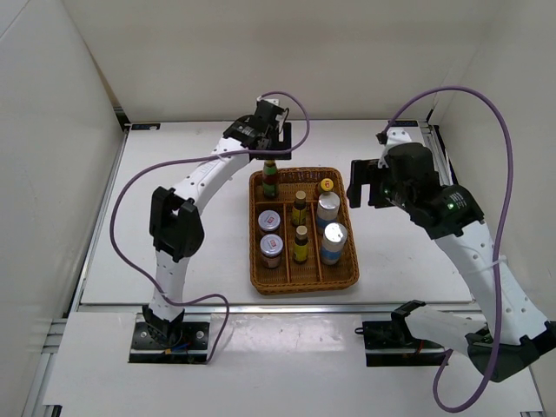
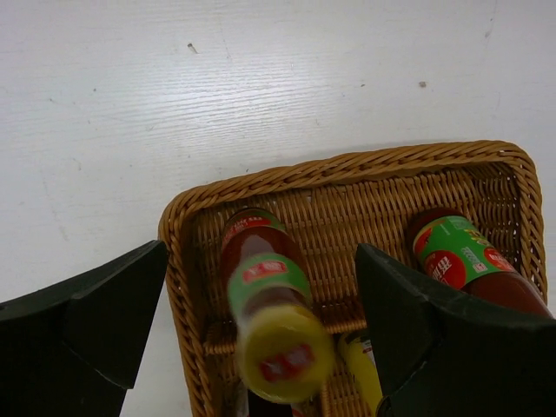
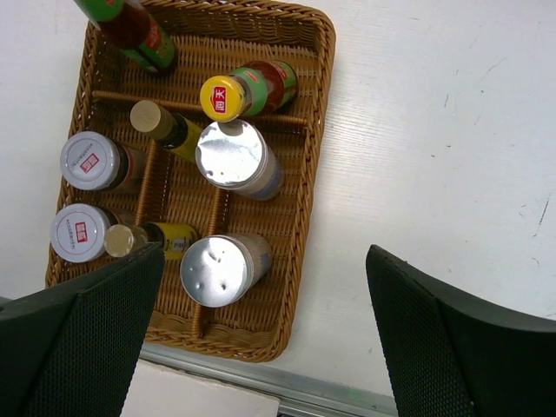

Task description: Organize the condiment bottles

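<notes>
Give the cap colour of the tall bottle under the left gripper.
Yellow cap; left wrist view shows it best.

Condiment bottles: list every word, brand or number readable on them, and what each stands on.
No text is legible.
Yellow cap: white characters on a red patch, too small.
White jar lids: red logos, too small.
Green bottle label: print on a red oval, blurred.

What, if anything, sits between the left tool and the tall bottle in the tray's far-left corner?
Nothing visible. The left tool is open astride the tall bottle, with gaps on both sides. The second tall bottle stands off to the side in the wicker tray, outside the tool's span.
</notes>
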`<state>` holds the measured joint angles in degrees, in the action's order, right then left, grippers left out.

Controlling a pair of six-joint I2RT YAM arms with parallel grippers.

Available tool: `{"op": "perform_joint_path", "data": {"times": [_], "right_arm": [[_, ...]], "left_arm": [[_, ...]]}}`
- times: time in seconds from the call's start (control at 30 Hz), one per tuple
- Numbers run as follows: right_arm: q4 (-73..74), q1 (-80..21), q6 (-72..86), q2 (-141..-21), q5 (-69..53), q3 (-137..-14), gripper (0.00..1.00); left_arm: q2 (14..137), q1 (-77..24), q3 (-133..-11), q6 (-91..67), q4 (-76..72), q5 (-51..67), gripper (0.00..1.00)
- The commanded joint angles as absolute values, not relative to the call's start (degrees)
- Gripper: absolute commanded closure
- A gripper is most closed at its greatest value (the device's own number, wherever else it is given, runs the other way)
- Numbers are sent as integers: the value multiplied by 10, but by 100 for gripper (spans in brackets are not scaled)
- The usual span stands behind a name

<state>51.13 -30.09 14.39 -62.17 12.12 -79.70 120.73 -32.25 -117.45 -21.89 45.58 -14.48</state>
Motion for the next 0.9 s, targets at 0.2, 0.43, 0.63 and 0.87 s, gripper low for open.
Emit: {"op": "perform_joint_path", "data": {"times": [0.2, 0.43, 0.63, 0.87], "right_arm": [[540, -303, 143, -632, 187, -814, 0], [514, -298, 124, -637, 193, -788, 0], [477, -298, 88, -702, 117, -821, 0], [446, -298, 87, -815, 74, -859, 8]], "left_arm": [[1021, -324, -1228, -162, 477, -214, 0], [828, -324, -996, -97, 462, -340, 0], [661, -287, -728, -109, 411, -388, 0], [532, -274, -521, -114, 312, -503, 0]]}}
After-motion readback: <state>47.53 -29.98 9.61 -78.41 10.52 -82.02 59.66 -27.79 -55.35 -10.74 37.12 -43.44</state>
